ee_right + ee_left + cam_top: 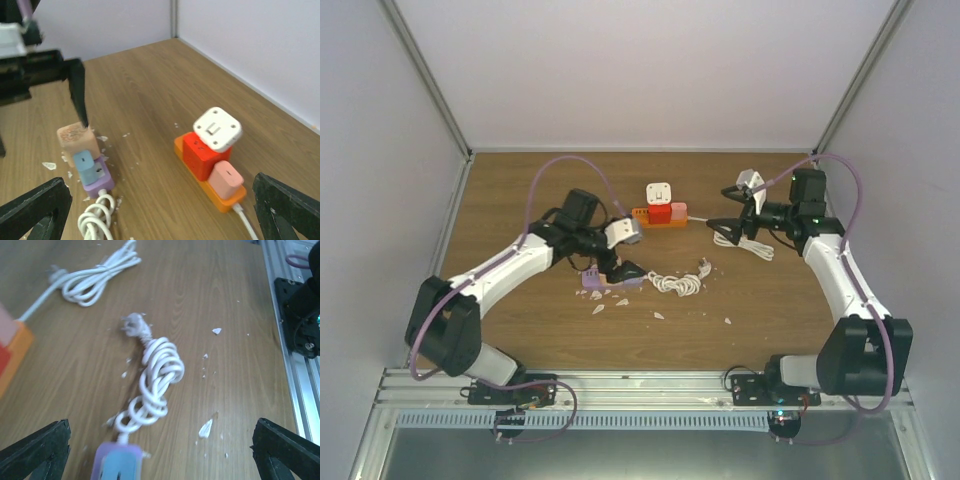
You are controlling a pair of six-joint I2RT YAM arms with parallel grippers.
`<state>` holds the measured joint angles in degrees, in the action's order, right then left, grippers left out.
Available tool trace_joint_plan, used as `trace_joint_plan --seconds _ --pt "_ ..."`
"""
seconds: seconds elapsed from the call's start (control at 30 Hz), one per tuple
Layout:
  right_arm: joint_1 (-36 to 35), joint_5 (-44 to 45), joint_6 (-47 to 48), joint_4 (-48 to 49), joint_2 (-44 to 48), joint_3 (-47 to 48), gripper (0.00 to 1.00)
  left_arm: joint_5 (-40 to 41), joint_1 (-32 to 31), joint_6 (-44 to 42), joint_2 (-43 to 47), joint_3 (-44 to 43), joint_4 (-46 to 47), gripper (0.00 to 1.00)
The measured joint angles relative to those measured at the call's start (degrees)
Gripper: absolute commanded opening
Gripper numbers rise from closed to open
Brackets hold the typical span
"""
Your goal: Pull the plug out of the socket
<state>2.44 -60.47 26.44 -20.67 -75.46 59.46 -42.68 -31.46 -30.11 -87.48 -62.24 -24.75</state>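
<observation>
The white plug (pixel 218 128) sits a little tilted on the red block (pixel 202 152) at the far end of the orange socket strip (pixel 186 156). From above it shows at the table's back middle (pixel 659 192). My right gripper (pixel 160 220) is open and empty, a short way right of the strip (pixel 723 207). My left gripper (pixel 617 268) is open over the purple power strip (pixel 608 283), apart from the orange one. Its fingers (pixel 76 85) are well higher than the tan cube (pixel 75 136).
A pink cube (pixel 226 179) is plugged in beside the red block. The purple strip carries a light-blue cube (pixel 84 165) and trails a knotted white cable (pixel 155 385). The orange strip's cable bundle (pixel 97 277) lies to the right. White chips (pixel 205 428) litter the wood.
</observation>
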Motion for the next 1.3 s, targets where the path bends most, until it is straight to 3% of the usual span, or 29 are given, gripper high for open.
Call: trace_joint_plan --seconds 0.37,0.57,0.93,1.3 --pt "-9.75 1.31 1.16 1.46 0.5 -4.68 1.0 -5.14 15.8 -3.8 13.99 13.55 0.07 0.99" --pt "-15.87 4.74 3.61 2.01 -0.52 -6.62 1.0 -5.75 16.26 -7.19 15.54 18.58 0.15 0.99" --pt "-28.11 14.88 12.11 3.04 -10.75 -5.22 0.99 -5.68 16.48 -10.08 16.06 21.2 3.19 0.99" --pt "-33.44 19.52 16.28 4.09 -21.0 1.33 0.86 -3.04 17.11 -10.43 17.2 23.06 5.77 0.99"
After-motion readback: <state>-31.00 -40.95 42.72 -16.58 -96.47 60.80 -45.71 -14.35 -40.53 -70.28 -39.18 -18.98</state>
